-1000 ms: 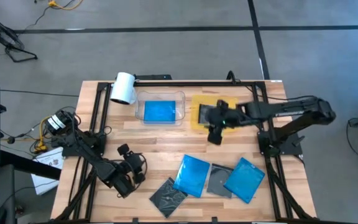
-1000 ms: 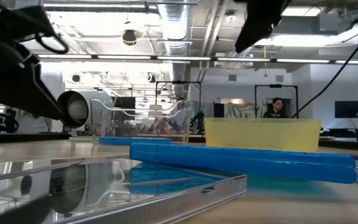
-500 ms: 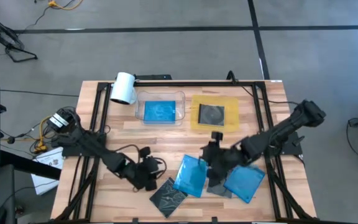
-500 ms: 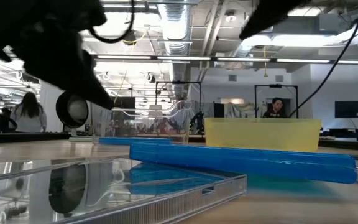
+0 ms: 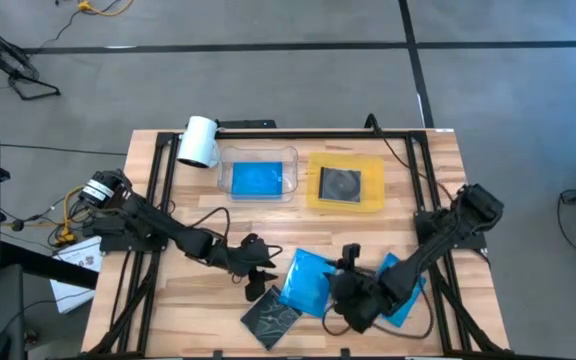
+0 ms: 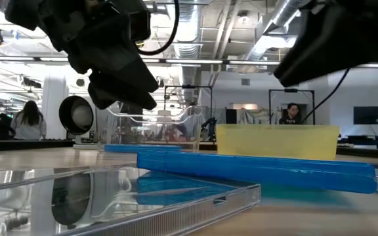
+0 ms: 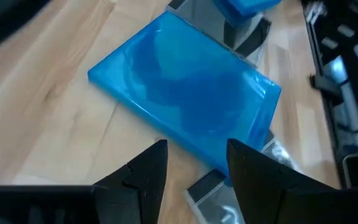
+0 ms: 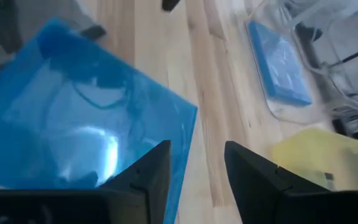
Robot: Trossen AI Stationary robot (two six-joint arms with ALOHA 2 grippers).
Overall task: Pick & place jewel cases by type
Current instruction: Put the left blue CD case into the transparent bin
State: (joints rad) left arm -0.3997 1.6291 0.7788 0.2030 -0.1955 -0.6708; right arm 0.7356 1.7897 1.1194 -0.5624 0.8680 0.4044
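A blue jewel case point(image 5: 306, 280) lies flat on the wooden table, overlapping a grey-clear case point(image 5: 272, 316) near the front edge. Another blue case point(image 5: 404, 296) lies to its right, partly under my right arm. My left gripper point(image 5: 265, 272) hovers open at the left edge of the middle blue case point(image 7: 185, 106), fingers slanting down over its near corner. My right gripper point(image 5: 336, 293) hovers open just right of the same case point(image 8: 86, 124). A blue case point(image 5: 258, 179) rests in the clear tray point(image 5: 290, 157), and a grey case point(image 5: 341, 185) rests in the yellow tray point(image 5: 318, 200).
A white roll-shaped object point(image 5: 198, 141) lies at the far left corner. Black frame rails point(image 5: 158, 190) run along both sides of the table. Bare wood lies between the trays and the loose cases. In the low view, people stand in the room behind point(image 6: 293, 113).
My right gripper has swung from above the yellow tray down toward the table's near edge, ending beside the middle blue case. My left gripper has moved toward the table's right edge and turned, reaching the same case's left side. The cases have stayed in place.
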